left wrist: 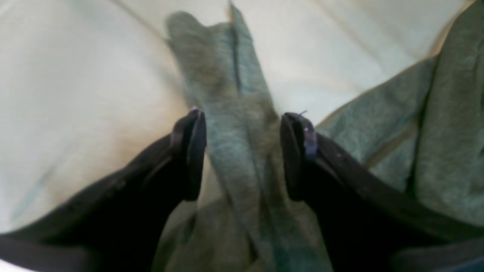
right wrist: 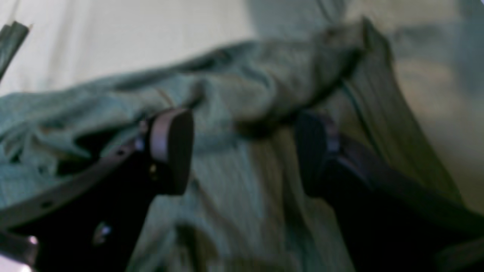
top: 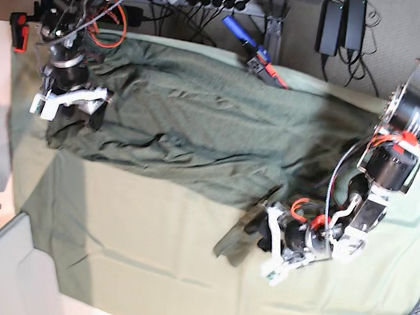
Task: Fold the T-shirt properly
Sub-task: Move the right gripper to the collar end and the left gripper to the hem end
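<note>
Right gripper (top: 72, 107), at the left of the base view, hangs with jaws spread over the bunched far end of the T-shirt (top: 190, 133), gripping nothing; its wrist view shows crumpled fabric between the parted fingers. Across the mint table cloth (top: 148, 256), the left gripper (top: 265, 237) straddles a narrow tongue of the T-shirt's near corner, jaws apart on either side and unclamped. This looks like the grasping step before a fold: each gripper would need to close on its end, then lift together.
</note>
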Robot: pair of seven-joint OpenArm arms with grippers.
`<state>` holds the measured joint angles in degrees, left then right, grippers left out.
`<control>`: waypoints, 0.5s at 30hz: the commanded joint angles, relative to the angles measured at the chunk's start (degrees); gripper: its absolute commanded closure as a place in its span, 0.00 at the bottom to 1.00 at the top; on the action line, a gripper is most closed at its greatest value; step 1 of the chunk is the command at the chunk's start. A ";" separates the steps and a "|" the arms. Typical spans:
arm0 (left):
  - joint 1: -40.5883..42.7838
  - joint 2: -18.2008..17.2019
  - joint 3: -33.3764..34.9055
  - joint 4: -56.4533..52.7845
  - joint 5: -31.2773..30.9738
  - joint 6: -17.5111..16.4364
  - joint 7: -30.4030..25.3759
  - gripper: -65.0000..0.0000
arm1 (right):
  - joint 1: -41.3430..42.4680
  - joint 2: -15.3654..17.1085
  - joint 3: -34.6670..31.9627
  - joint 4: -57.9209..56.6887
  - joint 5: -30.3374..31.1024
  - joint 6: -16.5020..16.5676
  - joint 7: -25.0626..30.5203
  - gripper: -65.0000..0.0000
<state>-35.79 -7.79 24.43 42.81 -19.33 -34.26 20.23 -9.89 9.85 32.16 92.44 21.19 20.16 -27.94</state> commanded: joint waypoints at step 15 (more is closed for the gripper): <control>-1.57 2.60 -0.26 -3.50 5.07 6.23 -7.26 0.47 | -14.49 0.92 3.48 16.50 0.92 0.20 1.14 0.36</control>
<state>-35.55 -5.50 24.36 38.39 -13.67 -28.29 14.66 -24.23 10.00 35.18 107.90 21.58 20.16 -28.14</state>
